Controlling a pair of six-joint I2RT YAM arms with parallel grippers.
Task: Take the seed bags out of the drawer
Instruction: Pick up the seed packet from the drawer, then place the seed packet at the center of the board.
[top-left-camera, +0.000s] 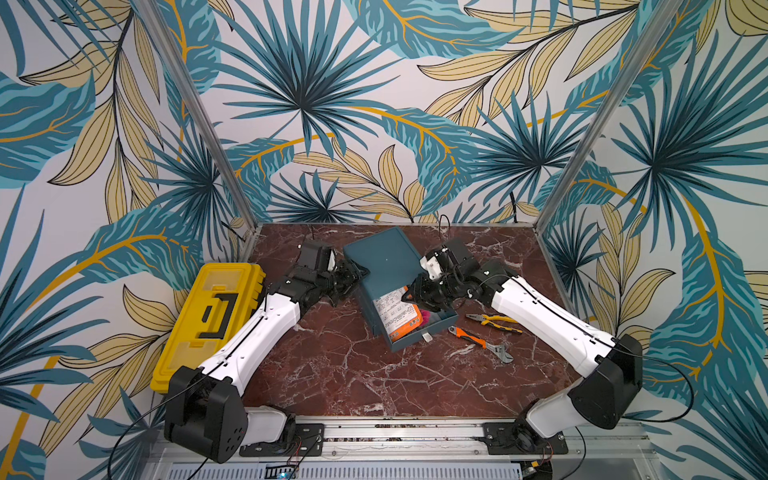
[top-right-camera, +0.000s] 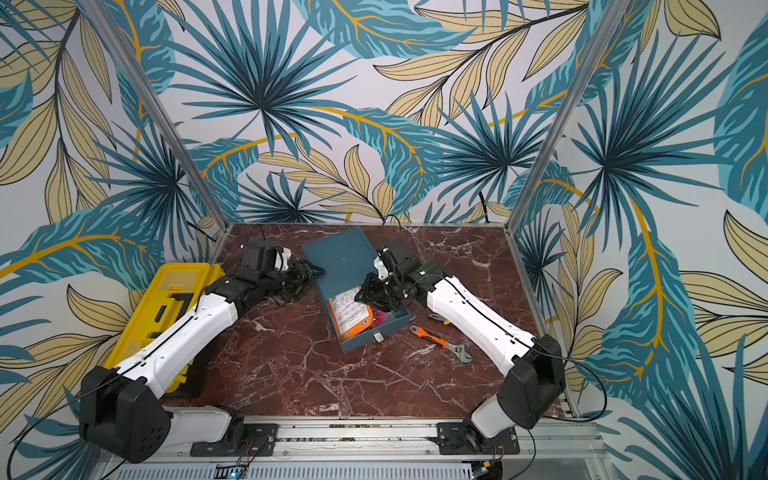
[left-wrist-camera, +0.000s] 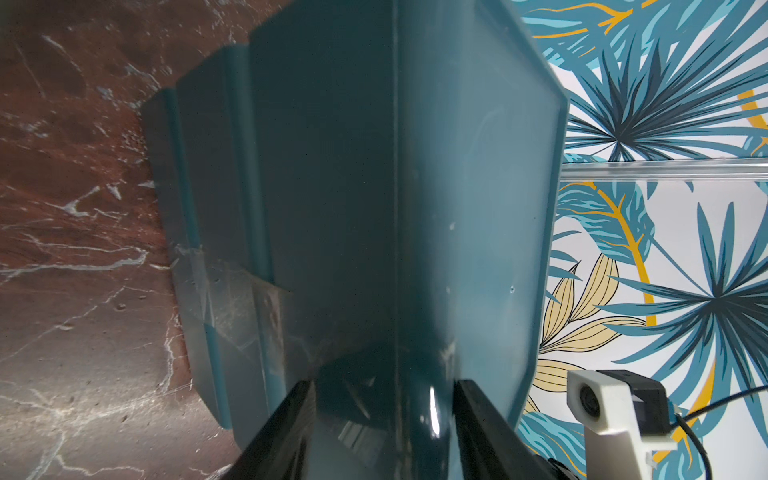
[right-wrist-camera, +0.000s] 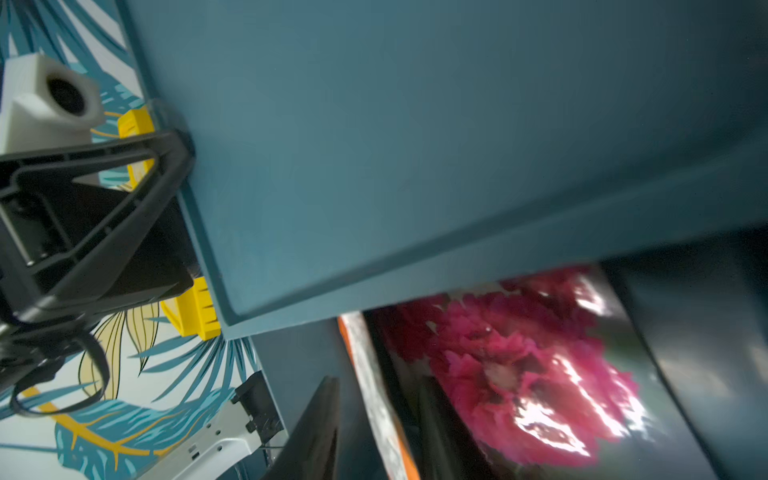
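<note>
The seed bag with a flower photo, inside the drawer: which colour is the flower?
Deep pink, almost magenta. The seed bag shows best in the right wrist view.

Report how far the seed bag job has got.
Done: the drawer stands open, the left tool part open at its case. In hand: the right tool is inside, jaws astride an edge of the seed bags, not visibly clamped. Left: all of them lie in the drawer, none on the table.
</note>
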